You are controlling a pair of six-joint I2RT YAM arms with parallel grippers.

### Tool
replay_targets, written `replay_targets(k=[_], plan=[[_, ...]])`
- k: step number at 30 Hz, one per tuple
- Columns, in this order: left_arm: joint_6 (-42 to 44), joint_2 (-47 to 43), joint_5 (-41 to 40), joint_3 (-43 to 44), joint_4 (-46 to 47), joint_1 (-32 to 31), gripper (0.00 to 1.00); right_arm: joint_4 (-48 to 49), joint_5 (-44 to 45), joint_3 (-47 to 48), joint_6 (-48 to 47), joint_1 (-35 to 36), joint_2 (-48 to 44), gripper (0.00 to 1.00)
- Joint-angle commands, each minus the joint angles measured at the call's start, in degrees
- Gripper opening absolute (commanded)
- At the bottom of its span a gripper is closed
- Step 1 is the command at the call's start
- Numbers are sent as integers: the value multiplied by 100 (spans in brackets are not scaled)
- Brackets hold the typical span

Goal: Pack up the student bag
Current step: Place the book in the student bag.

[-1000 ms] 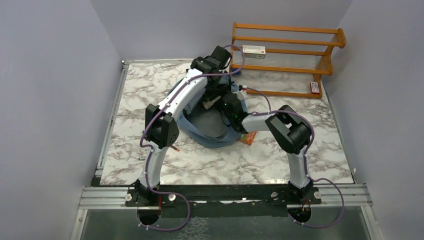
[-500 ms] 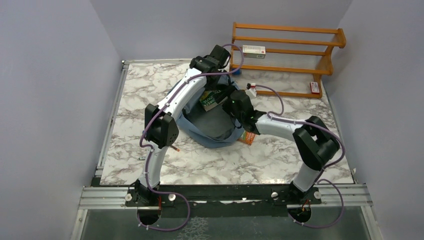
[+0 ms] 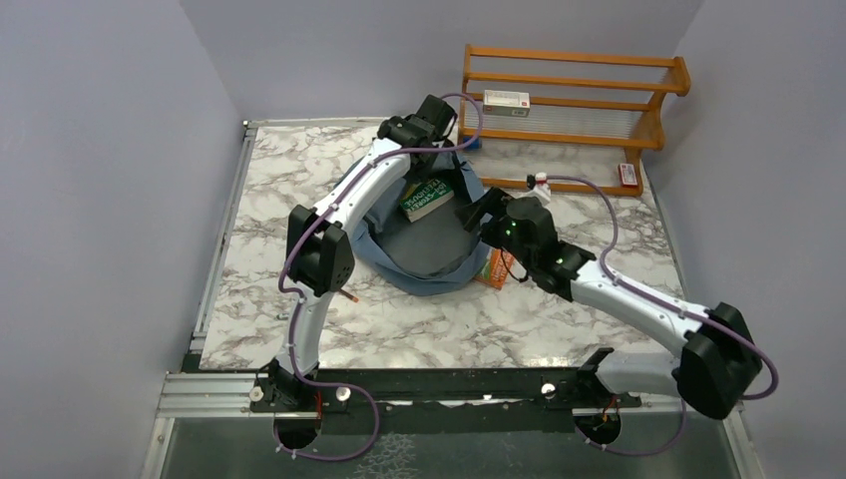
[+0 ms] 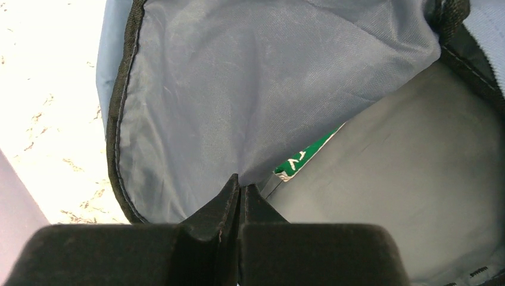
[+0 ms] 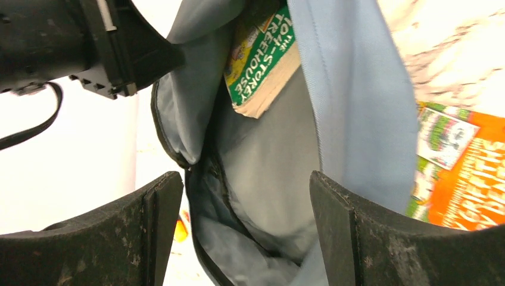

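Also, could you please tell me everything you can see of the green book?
The green book is a paperback: green cover, white lettering reading 104-Storey Treehouse, cream page edges. It lies tilted inside the open blue bag, on its grey lining, partly hidden by a fabric flap. The right pincer, open, does not touch it.
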Motion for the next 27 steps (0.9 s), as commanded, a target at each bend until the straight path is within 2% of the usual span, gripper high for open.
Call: replay_targets(k=[1, 6, 9, 11, 13, 17, 22, 27], plan=[[-25, -410, -97, -465, 400, 166, 0, -1044, 536, -189, -698, 34, -738, 82], [-31, -538, -75, -855, 622, 348, 0, -2112, 1248, -200, -872, 3, -1131, 84], [5, -553, -294, -953, 683, 504, 0, -2706, 1287, -89, -799, -216, -1055, 86], [38, -569, -494, -1010, 721, 590, 0, -2833, 923, -76, -894, -599, -938, 88], [45, -588, -551, -1056, 750, 673, 0, -2624, 150, -178, -1197, -1202, -834, 90], [27, -665, -60, -1239, 969, 746, 0, -1968, -1280, -208, -2209, -2100, -397, 91], [-108, -766, 684, -1500, 1379, 746, 30, -1911, -1508, 416, -3058, -2334, 608, 91], [-399, -1070, 1153, -1636, 1561, 746, 48, -1547, -1595, 693, -3101, -2542, 1100, 91]])
